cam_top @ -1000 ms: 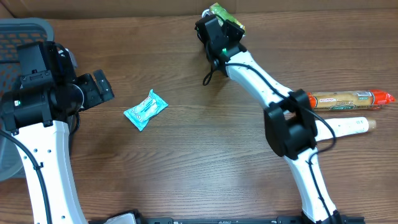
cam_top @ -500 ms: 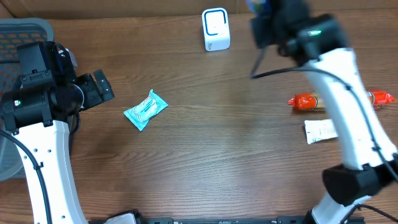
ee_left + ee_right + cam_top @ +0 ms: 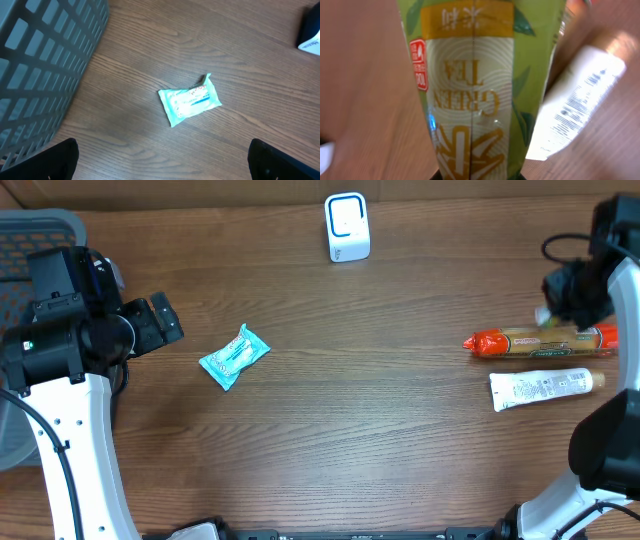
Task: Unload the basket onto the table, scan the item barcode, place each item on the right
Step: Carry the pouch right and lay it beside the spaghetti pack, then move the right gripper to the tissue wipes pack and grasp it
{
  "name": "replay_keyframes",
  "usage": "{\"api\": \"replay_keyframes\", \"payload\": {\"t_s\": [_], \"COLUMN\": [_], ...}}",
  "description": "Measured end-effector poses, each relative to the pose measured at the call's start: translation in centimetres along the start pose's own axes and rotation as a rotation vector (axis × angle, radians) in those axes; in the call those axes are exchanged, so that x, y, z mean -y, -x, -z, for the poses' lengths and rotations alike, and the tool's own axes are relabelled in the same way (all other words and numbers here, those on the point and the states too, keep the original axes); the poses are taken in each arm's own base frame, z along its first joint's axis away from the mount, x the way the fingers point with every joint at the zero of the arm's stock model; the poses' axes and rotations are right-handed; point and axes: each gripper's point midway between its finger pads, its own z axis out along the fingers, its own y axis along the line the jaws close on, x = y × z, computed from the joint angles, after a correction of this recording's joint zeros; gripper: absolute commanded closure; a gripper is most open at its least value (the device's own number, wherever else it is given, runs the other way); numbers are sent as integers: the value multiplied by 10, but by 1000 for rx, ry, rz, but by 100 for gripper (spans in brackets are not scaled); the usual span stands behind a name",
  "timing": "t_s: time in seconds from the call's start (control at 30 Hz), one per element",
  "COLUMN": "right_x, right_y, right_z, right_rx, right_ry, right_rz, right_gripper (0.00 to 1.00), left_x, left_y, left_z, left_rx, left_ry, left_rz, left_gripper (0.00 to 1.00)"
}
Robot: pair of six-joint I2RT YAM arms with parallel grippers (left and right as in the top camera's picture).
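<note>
Two hands sit at opposite edges of the counter [image 3: 380,430]. The left hand [image 3: 157,323] is spread wide beside the grey basket [image 3: 40,225], near a teal packet [image 3: 234,356]. The right hand [image 3: 570,292], at the right edge, pinches a green tea packet [image 3: 470,100] above the orange sausage [image 3: 540,341] and white tube [image 3: 545,386], well apart from the white scanner [image 3: 347,227] at the far edge. Bare wood lies between.

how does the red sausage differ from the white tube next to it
The sausage is red-ended with a tan middle; the tube is white with dark print. The sausage is longer and rounder; the tube ends flat at its left. Both lie lengthwise, side by side, not touching.
</note>
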Motion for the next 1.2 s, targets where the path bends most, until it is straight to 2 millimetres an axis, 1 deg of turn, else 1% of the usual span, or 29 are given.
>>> {"api": "replay_keyframes", "payload": {"t_s": [0.07,0.17,0.2,0.27,0.4,0.47,0.5,0.57,0.63,0.77,0.8,0.83,0.87,0.9,0.97,1.03,1.17,1.2], "right_x": [15,28,33,36,40,41,42,43,45,46,45,45,44,42,30,13,-35,-51], "right_y": [-4,-12,-15,-18,-17,-17,-16,-17,-19,-23,-24,-25,-27,-29,-36,-46,-74,-85], "right_z": [-24,-52,-60,-67,-70,-70,-70,-69,-69,-69,-68,-67,-66,-63,-51,-32,15,27], "right_rx": [-12,-23,-30,-30,-21,-19,-16,-20,-30,-55,-59,-69,-75,-82,-92,-95,-55,-39], "right_ry": [-52,-91,-105,-114,-130,-135,-138,-143,-151,-150,-147,-145,-141,-133,-86,-32,97,146], "right_rz": [-61,-102,-113,-123,-129,-113,-94,-63,-32,27,41,64,87,126,229,339,575,650], "right_gripper": [96,96,96,96,84,72,64,41,30,28,26,23,5,0,0,0,0,0], "left_x": [0,0,0,0,0,0,0,0,0,0,0,0,0,0,0,0,0,0], "left_y": [0,0,0,0,0,0,0,0,0,0,0,0,0,0,0,0,0,0], "left_z": [0,0,0,0,0,0,0,0,0,0,0,0,0,0,0,0,0,0], "left_rx": [1,0,0,0,0,0,0,0,0,0,0,0,0,0,0,-1,0,-1], "left_ry": [0,0,0,0,0,0,0,0,0,0,0,0,0,0,0,0,0,0], "left_rz": [0,0,0,0,0,0,0,0,0,0,0,0,0,0,0,0,0,0], "left_gripper": [1,0,0,1,0,0,0,0,0,0,0,0,1,0,1,0,0,0]}}
